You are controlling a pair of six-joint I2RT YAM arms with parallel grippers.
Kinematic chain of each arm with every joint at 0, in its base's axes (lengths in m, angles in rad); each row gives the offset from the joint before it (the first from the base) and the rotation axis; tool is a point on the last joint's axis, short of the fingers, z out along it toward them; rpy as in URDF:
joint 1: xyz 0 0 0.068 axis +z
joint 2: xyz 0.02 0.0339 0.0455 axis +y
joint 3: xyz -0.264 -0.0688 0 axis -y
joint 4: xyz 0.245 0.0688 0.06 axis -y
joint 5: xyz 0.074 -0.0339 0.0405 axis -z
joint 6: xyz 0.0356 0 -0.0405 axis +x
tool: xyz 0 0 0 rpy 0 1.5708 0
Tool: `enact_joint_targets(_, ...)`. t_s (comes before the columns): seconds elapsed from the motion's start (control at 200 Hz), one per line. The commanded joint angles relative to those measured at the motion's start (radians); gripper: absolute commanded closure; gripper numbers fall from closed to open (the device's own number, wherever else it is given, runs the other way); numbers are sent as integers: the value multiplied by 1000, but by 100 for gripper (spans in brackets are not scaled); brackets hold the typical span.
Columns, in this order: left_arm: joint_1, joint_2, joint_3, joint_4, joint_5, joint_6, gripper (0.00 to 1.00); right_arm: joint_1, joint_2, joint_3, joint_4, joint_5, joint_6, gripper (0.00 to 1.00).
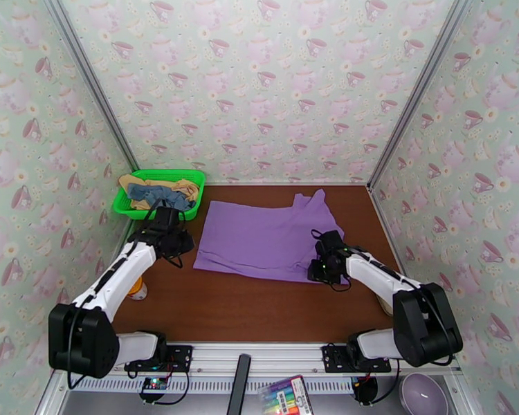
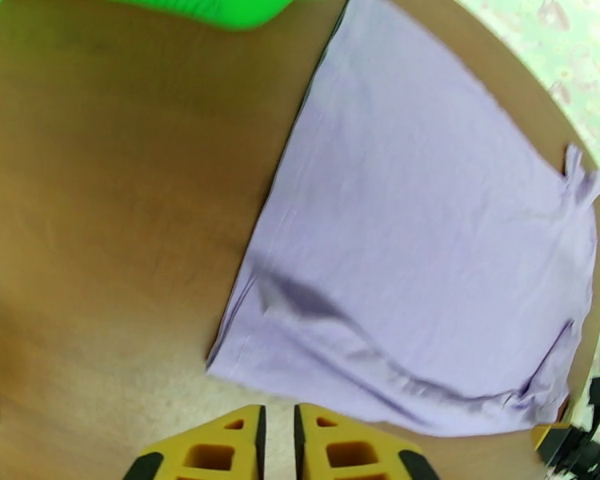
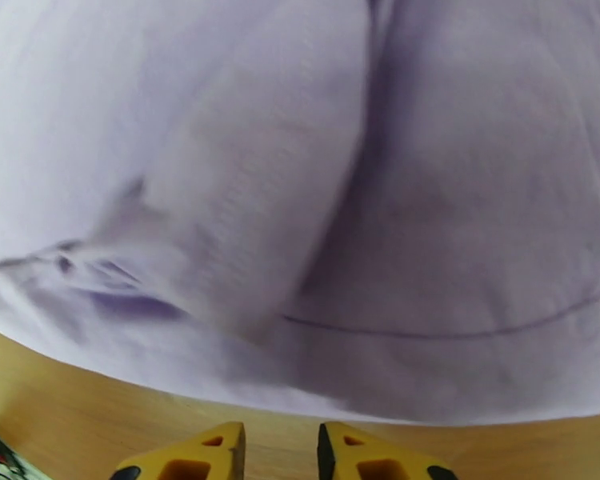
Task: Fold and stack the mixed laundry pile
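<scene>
The left claw (image 2: pixel 278 410) hangs over bare brown wooden tabletop (image 2: pixel 100 194), its two yellow fingers drawn nearly together with only a slim gap and nothing between them. Just ahead of its tips and a little to the right lies the near left corner of the lilac-purple cloth T-shirt (image 2: pixel 428 234), spread flat with a dark crease running across that corner. Well ahead of this claw, past open wood, is the rim of the green plastic mesh basket (image 2: pixel 220 6).

From the overhead camera the left claw (image 1: pixel 171 236) sits between the basket (image 1: pixel 190 176) and the T-shirt's (image 1: pixel 266 236) left edge. Inside the basket the slate-blue shirt (image 1: pixel 164 196) lies crumpled on top of the tan-yellow garment (image 1: pixel 131 182). Behind this claw, half hidden under its white arm, stands a small orange-and-white object (image 1: pixel 138 288).

The right claw (image 1: pixel 326 261) is at the T-shirt's near right corner. Its fingers (image 3: pixel 280 430) stand somewhat apart and hold nothing, with wood (image 3: pixel 100 394) beneath them. The stitched hem of the T-shirt (image 3: pixel 300 154) lies just ahead of the tips, and beyond it a raised, rumpled fold of cloth blocks the view further forward.

Well behind both claws, on the metal ledge by the arm bases, are a box of coloured markers (image 1: pixel 287 395) and a lilac bowl (image 1: pixel 422 394). Teacup-patterned walls (image 1: pixel 259 84) close in the table.
</scene>
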Motion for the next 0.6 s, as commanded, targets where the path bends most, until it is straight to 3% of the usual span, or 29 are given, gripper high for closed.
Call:
enact_joint_targets(0.0, -1, -27, -21, -7, 9, -7, 83, 9, 18, 9, 81, -36, 62, 68)
enact_joint_targets(0.596, -1, 15, -18, -1, -8, -2, 85, 9, 186, 174, 122, 10, 35, 68)
